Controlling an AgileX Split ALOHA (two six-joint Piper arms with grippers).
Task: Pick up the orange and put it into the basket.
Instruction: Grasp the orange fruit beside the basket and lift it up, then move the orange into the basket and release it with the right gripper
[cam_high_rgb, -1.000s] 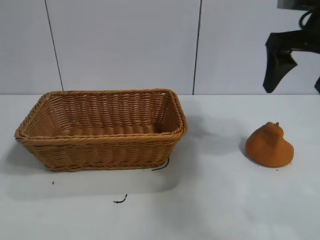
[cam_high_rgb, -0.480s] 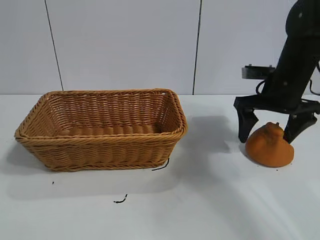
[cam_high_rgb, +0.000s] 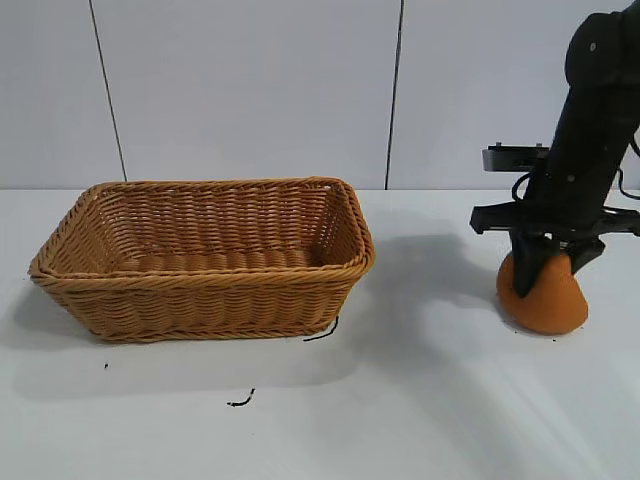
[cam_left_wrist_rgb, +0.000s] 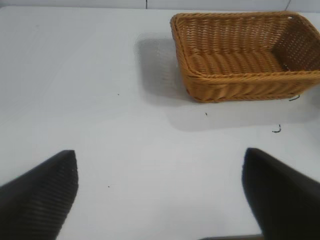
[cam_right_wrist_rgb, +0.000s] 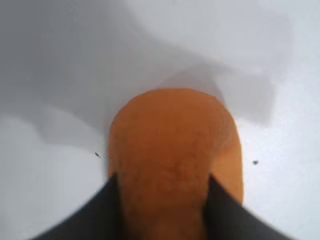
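The orange (cam_high_rgb: 545, 305), a brownish-orange pear-like lump, sits on the white table at the right. My right gripper (cam_high_rgb: 548, 272) has come down over its top and its two black fingers are shut on its upper part; the right wrist view shows the orange (cam_right_wrist_rgb: 172, 145) squeezed between the fingers. The orange still rests on the table. The wicker basket (cam_high_rgb: 205, 270) stands at the left, apart from the orange; it also shows in the left wrist view (cam_left_wrist_rgb: 240, 85). My left gripper (cam_left_wrist_rgb: 160, 170) is open and empty above bare table, out of the exterior view.
Small black marks lie on the white table (cam_high_rgb: 400, 400) in front of the basket (cam_high_rgb: 240, 400). A grey panelled wall runs behind the table.
My right gripper came down from the upper right, straddled the orange with open fingers, then closed on its top. The basket and orange have not moved.
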